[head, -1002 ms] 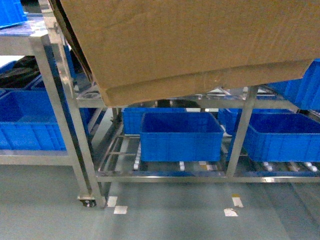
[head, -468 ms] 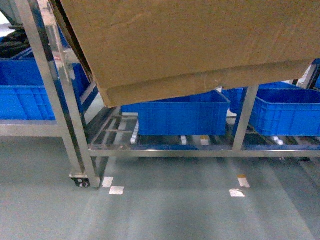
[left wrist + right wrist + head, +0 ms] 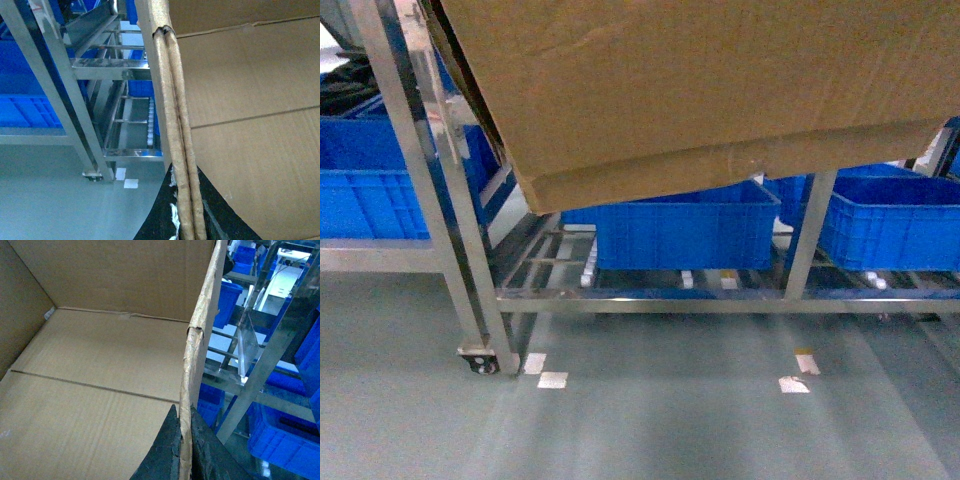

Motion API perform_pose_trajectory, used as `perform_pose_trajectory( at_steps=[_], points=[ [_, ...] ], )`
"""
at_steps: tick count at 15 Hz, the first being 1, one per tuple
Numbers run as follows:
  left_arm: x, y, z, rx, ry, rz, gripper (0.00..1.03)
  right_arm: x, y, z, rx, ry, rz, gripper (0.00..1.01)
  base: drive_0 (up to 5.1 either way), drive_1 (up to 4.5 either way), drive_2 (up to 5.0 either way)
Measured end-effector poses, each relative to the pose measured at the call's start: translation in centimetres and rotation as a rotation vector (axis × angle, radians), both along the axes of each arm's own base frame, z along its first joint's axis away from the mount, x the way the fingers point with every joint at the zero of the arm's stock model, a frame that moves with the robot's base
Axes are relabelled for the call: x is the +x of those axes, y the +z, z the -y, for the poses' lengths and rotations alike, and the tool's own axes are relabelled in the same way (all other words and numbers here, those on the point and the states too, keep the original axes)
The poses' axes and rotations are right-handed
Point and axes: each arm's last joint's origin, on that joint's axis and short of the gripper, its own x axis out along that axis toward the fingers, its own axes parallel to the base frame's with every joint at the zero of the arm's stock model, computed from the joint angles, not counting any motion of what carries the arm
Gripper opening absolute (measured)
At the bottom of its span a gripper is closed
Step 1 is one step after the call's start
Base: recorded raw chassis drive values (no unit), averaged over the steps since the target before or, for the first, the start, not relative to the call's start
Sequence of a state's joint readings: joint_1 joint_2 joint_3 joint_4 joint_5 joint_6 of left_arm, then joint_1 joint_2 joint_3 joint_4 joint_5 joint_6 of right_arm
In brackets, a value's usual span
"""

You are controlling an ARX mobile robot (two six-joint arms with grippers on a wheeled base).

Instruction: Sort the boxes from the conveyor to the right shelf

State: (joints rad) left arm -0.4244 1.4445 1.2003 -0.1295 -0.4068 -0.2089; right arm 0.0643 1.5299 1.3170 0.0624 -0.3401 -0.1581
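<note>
1. Brown corrugated cardboard fills the upper part of the head view: the box (image 3: 700, 90) is held off the floor, tilted, with its lower left corner lowest and its underside sloping up toward the right.
2. The box's lower edge overlaps the upper rail of the right shelf (image 3: 640, 300); whether the two touch cannot be told.
3. Left hand (image 3: 187, 215): its dark fingers (image 3: 160, 220) sit on either side of the box's left wall, clamped on the doubled, ragged top edge. The box interior (image 3: 250, 100) lies to the right of that wall.
4. Right hand (image 3: 182, 455): its dark fingers (image 3: 165, 455) pinch the box's right wall from both sides at the torn rim. The box floor (image 3: 100, 390) shows bare, with a fold line across it.
5. Shelf structure: a stainless post (image 3: 440, 190) stands at the left of the box, ending in a caster foot (image 3: 480, 362) on the floor. A second post (image 3: 810, 235) rises under the box's right half.
6. Lower tier: a blue crate (image 3: 685, 232) sits on the roller rails directly below the box; another blue crate (image 3: 890, 225) sits to its right, beyond the second post.
7. Open room: the grey-green floor (image 3: 650, 410) in front of the shelf shows only small white tape marks (image 3: 545, 372). Left of the shelf post, a neighbouring rack holds a blue bin (image 3: 370, 180).
</note>
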Motion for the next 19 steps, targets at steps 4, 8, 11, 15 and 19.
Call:
perform_pose_trajectory(
  at_steps=[4, 8, 11, 15, 19],
  points=[
    [-0.01, 0.04, 0.07, -0.002, -0.004, 0.003, 0.02, 0.01, 0.04, 0.19, 0.001, -0.006, 0.003, 0.02, 0.0, 0.0, 0.0],
    [0.03, 0.06, -0.18, -0.001, 0.005, 0.002, 0.02, -0.01, 0.03, -0.2, 0.0, 0.003, 0.003, 0.02, 0.0, 0.0, 0.0],
    [-0.05, 0.06, -0.01, 0.0, 0.0, 0.002, 0.02, 0.01, -0.01, 0.17, 0.0, -0.007, -0.002, 0.02, 0.0, 0.0, 0.0],
    [-0.1, 0.12, 0.01, -0.001, -0.001, 0.004, 0.02, -0.12, 0.15, 0.1, 0.0, -0.003, 0.003, 0.02, 0.0, 0.0, 0.0],
    [-0.07, 0.11, -0.02, -0.002, -0.001, 0.003, 0.02, -0.12, 0.16, 0.1, 0.001, -0.002, 0.004, 0.02, 0.0, 0.0, 0.0]
  ],
)
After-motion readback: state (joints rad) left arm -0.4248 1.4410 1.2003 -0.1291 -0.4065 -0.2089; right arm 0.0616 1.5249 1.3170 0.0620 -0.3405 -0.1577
